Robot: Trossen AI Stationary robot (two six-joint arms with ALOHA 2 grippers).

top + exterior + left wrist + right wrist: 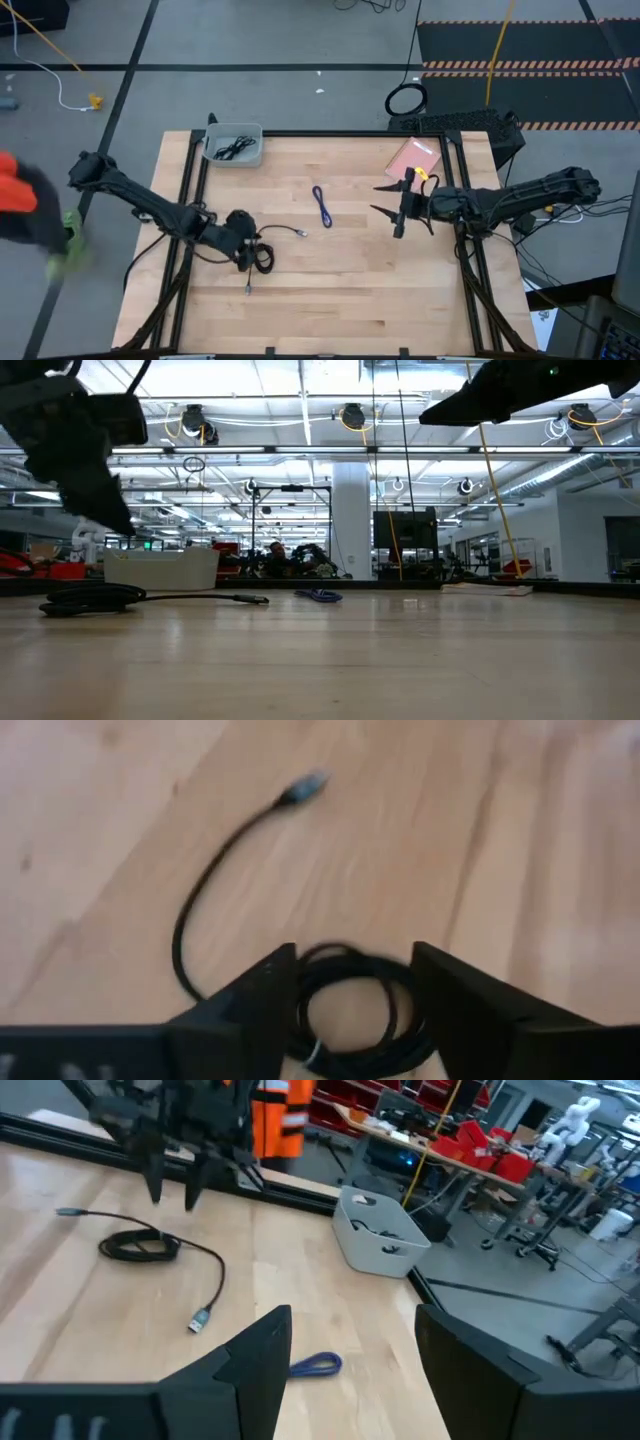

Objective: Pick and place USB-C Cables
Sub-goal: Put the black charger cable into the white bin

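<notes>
**Left jaws over the coiled black cable**

Left gripper [243,240] poised above the loosely coiled black USB-C cable [262,256] on the light wooden worktop [340,290], jaws wide, coil between the fingers [262,1005], not gripped. Blue-purple bundled cable [322,206] mid-worktop, well apart. Another black cable [232,149] inside the grey plastic bin [252,157]. Right gripper [392,205] raised near a pink flat packet [412,157], jaws wide.

Two black cables [262,257], one blue cable [322,206]

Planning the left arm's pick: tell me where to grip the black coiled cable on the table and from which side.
Grip the bunched loops of the black coiled cable, not its loose tail. Come straight down from above: it lies flat on the table, and the open left gripper hangs over the coil with a finger on either side.
</notes>
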